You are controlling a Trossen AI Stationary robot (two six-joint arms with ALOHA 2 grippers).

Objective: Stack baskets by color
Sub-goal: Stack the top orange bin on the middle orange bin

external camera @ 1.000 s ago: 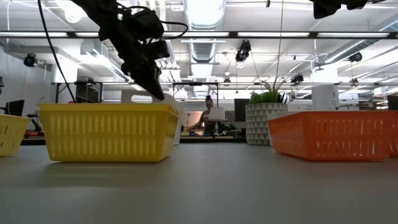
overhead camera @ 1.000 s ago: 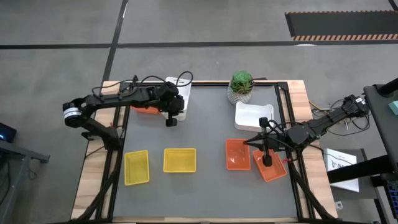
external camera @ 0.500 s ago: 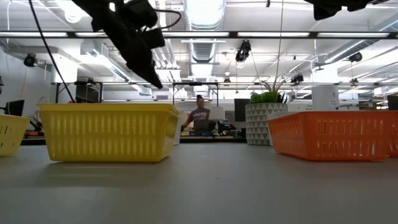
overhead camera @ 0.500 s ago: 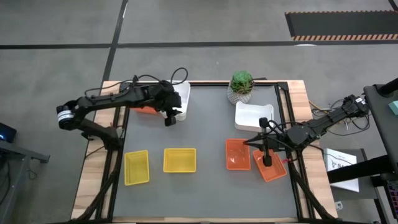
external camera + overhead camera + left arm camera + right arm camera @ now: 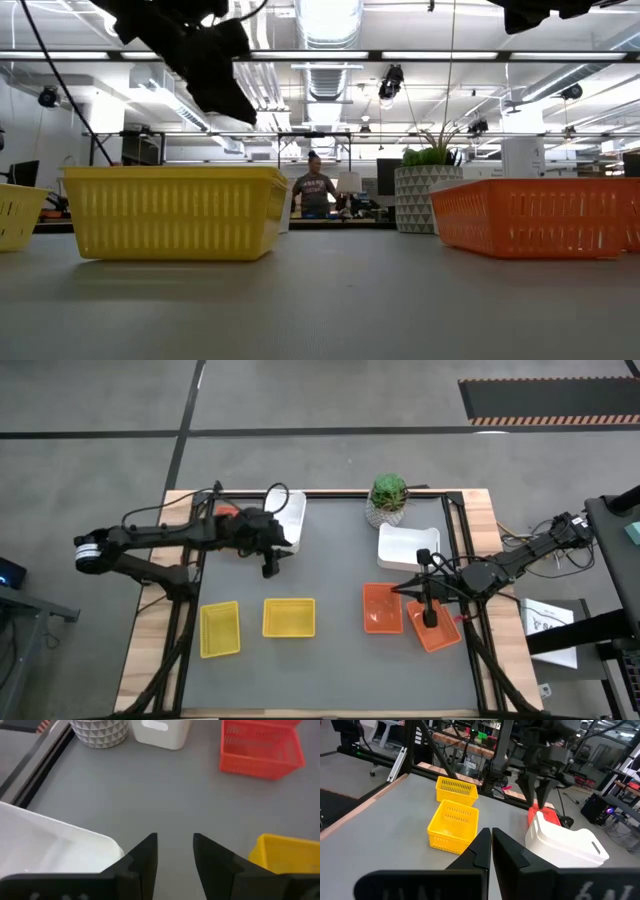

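Note:
My left gripper hangs open over bare mat, just near-side of a white basket at the far left; whether that is one basket or a stack, I cannot tell. An orange basket shows partly under the left arm. Two yellow baskets rest on the near left. Another white basket and two orange baskets sit on the right. My right gripper is shut, held level above them with nothing in it.
A green plant in a white patterned pot stands at the far middle edge. Bare grey mat lies between the left and right groups of baskets. A person stands in the room far behind the table.
My left gripper has come away from the white basket's near rim, risen, and drawn back toward the table's near edge, its wrist rolling. The white basket stays at the far left, lower in the low view than before. My right arm has kept still.

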